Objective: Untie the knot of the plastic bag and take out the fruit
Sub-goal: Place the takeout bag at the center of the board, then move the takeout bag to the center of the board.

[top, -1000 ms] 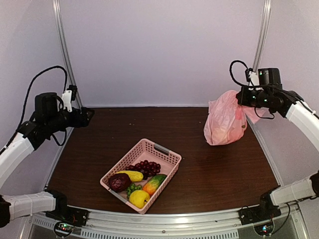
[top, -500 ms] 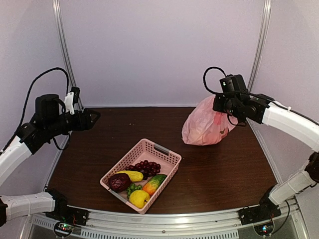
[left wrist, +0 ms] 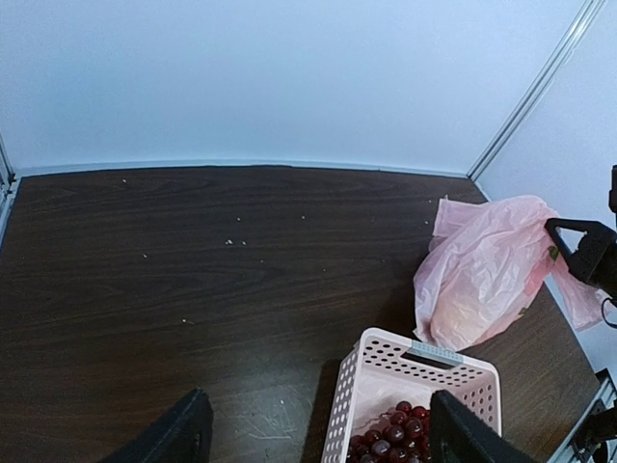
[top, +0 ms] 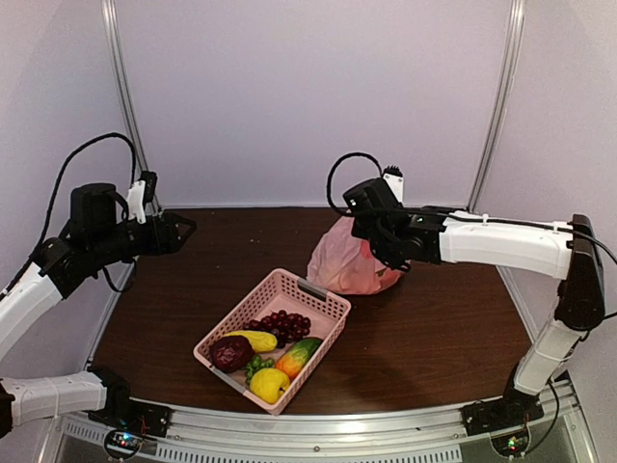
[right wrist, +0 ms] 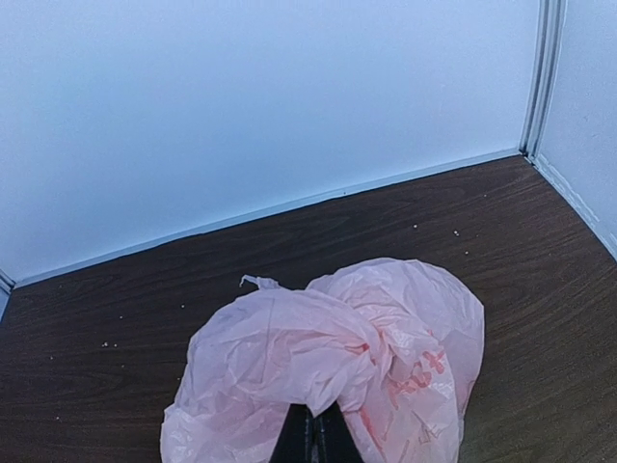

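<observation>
1 bag (top: 337, 265) | R claw (right wrist: 312, 429) pinched on | just beside basket (top: 289, 277) rim

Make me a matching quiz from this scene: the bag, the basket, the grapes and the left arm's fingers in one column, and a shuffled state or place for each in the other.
Column one
1. plastic bag
2. basket
3. grapes
4. left fingers

Column two
A. spread apart, holding nothing
B. pinched by the right fingers
C. lying in the basket
D. pink latticed plastic, fruit inside

Pairs: 1-B, 2-D, 3-C, 4-A
</observation>
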{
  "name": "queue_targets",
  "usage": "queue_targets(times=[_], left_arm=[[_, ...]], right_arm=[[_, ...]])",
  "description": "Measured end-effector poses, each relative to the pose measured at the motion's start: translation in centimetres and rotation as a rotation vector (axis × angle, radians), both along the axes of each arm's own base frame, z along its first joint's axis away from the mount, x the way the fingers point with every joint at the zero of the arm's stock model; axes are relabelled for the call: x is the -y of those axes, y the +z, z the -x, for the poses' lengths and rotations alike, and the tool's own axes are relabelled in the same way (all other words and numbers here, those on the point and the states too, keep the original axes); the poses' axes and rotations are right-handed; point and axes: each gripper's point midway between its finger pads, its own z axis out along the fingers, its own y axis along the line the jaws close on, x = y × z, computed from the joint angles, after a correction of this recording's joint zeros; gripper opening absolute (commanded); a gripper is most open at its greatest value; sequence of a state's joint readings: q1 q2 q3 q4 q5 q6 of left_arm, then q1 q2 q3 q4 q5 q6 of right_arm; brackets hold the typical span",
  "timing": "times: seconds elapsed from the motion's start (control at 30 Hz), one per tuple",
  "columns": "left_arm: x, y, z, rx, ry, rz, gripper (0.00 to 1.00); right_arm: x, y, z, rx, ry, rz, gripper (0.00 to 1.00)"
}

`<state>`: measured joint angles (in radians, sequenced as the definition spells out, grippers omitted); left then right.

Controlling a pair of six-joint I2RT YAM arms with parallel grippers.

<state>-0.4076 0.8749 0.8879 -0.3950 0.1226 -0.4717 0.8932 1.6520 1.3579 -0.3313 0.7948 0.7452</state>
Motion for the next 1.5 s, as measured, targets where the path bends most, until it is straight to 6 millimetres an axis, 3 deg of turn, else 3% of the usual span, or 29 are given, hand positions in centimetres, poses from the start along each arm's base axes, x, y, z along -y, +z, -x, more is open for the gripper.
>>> queue_targets(times=[0.07,0.2,0.3,0.47,0.67,0.8,0.87,0.9,1.13,1.3,1.5], left_arm=[[0.1,-0.1,0.0,-0.004,-0.007,0.000,0.78],[0.3,-0.2,0.1,-0.009,-0.015,0.002,0.78],[0.4,-0.3,0.1,-0.012,-0.020,0.002,0.78],[0.8,-0.4,0.3,-0.015,-0.035,0.002,0.78],[1.8,-0.7,0.3,-0.025,-0.065,0.000,0.78],[3.9,-1.0,0.1,-0.042,-0.112,-0.001,0.78],[5.3,-1.0,-0.1,-0.052,-0.135,-0.002,0.78],[6.0,-1.1,-0.2,-0.057,-0.148,-0.002,0.78],[10.5,-2.4,-0.7,-0.094,-0.216,0.018,0.79],[12.2,-2.9,-0.8,-0.104,-0.235,0.041,0.81],[12.6,-2.6,-0.9,-0.101,-0.234,0.063,0.82]], right_arm=[[-1.3,-0.5,-0.1,0.001,0.010,-0.007,0.05],[-2.6,-0.8,0.0,0.002,0.035,-0.029,0.52],[-3.0,-0.2,-0.1,0.021,0.055,-0.061,0.73],[-1.8,1.2,1.3,0.043,0.113,-0.048,0.86],[0.7,5.6,3.1,0.099,0.198,-0.041,0.95],[3.3,6.5,1.8,0.086,0.250,-0.038,0.99],[3.8,5.4,1.4,0.046,0.317,-0.023,0.99],[5.0,4.8,0.6,0.027,0.316,-0.018,0.99],[6.3,-2.3,-0.3,-0.169,0.543,-0.018,0.99],[5.9,-6.3,-1.1,-0.261,0.656,0.012,0.99],[4.1,-9.5,-1.8,-0.330,0.792,0.086,0.98]])
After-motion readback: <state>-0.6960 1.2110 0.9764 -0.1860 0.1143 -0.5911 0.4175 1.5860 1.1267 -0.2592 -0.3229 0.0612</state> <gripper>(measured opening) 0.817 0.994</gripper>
